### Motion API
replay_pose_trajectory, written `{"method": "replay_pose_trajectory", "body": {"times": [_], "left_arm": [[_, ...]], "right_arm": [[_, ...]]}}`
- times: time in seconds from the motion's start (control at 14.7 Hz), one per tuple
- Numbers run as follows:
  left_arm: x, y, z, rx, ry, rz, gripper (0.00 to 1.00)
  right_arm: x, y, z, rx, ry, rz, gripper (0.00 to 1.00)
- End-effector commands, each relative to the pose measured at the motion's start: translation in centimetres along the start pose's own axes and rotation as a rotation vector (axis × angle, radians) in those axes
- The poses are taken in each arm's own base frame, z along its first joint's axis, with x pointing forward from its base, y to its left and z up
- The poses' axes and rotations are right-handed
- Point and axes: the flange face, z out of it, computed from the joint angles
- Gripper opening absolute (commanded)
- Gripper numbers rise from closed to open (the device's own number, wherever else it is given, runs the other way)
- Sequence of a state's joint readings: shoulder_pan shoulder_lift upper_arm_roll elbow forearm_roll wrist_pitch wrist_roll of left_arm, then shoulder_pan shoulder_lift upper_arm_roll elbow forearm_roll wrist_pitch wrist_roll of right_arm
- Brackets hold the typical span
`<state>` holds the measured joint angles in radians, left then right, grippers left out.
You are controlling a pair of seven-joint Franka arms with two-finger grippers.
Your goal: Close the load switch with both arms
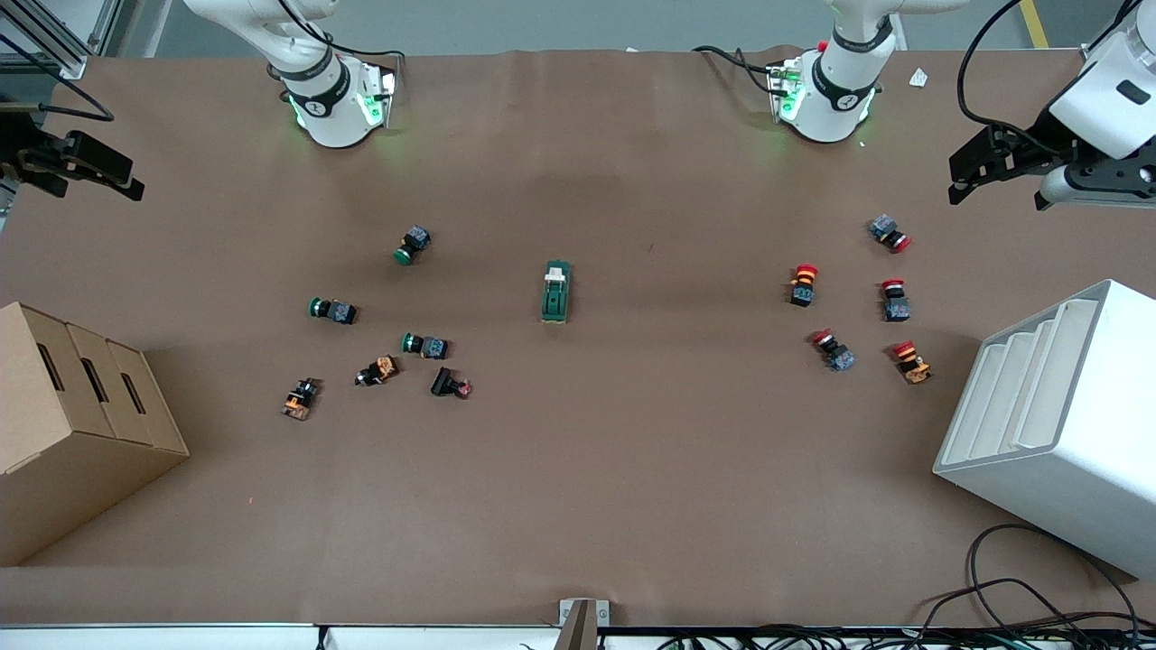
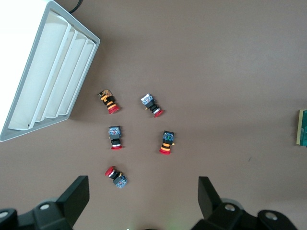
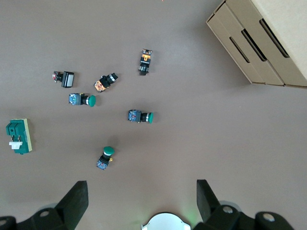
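Note:
The load switch [image 1: 556,292] is a dark-green oblong block with a cream-white lever piece at the end toward the robot bases. It lies flat at the middle of the table. It also shows in the right wrist view [image 3: 19,136] and at the edge of the left wrist view [image 2: 302,127]. My left gripper [image 1: 957,181] hangs open and empty in the air at the left arm's end of the table, over the red push buttons [image 2: 143,199]. My right gripper [image 1: 131,179] hangs open and empty at the right arm's end of the table [image 3: 141,199]. Both are well away from the switch.
Several green and orange push buttons [image 1: 424,344] lie toward the right arm's end. Several red push buttons [image 1: 803,284] lie toward the left arm's end. A cardboard box [image 1: 72,424] stands at the right arm's end, and a white slotted rack [image 1: 1057,415] at the left arm's end.

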<state>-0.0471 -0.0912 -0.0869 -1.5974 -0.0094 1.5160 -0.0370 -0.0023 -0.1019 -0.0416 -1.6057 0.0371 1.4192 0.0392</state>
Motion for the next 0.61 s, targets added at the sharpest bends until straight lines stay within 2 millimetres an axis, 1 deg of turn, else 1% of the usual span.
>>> {"method": "replay_pose_trajectory", "body": {"times": [0.0, 0.07, 0.14, 0.2, 0.27, 0.34, 0.41, 0.48, 0.55], "left_arm": [[-0.5, -0.1, -0.7, 0.008, 0.001, -0.004, 1.0], [-0.3, 0.1, -0.5, 0.007, -0.002, -0.004, 1.0], [0.5, 0.4, 0.5, 0.004, -0.019, 0.008, 1.0], [1.4, 1.3, 0.2, 0.003, -0.01, 0.036, 1.0], [2.7, 3.0, 0.9, -0.003, -0.017, 0.059, 1.0], [3.8, 4.9, 2.8, -0.005, -0.048, 0.091, 1.0], [4.6, 7.5, 4.7, -0.013, -0.067, 0.132, 1.0], [5.4, 9.8, 6.1, -0.02, -0.06, 0.17, 1.0], [5.2, 12.7, 6.4, -0.023, -0.045, 0.2, 1.0]], "right_arm": [[-0.8, -0.1, -0.2, -0.007, 0.013, -0.012, 1.0], [-0.8, -0.1, -0.1, -0.007, 0.01, -0.01, 1.0], [-0.9, -0.1, -0.1, -0.007, 0.008, -0.01, 1.0], [-0.8, -0.1, -0.2, -0.007, 0.008, -0.01, 1.0], [-0.9, -0.1, -0.3, -0.007, 0.009, -0.01, 1.0], [-0.7, 0.1, -0.8, -0.008, 0.02, -0.004, 1.0], [-0.5, 0.3, -1.0, -0.008, 0.024, 0.005, 1.0], [-0.1, 0.4, -0.6, -0.008, 0.018, 0.013, 1.0], [0.3, 0.4, -0.2, -0.009, 0.009, 0.016, 1.0]]}}
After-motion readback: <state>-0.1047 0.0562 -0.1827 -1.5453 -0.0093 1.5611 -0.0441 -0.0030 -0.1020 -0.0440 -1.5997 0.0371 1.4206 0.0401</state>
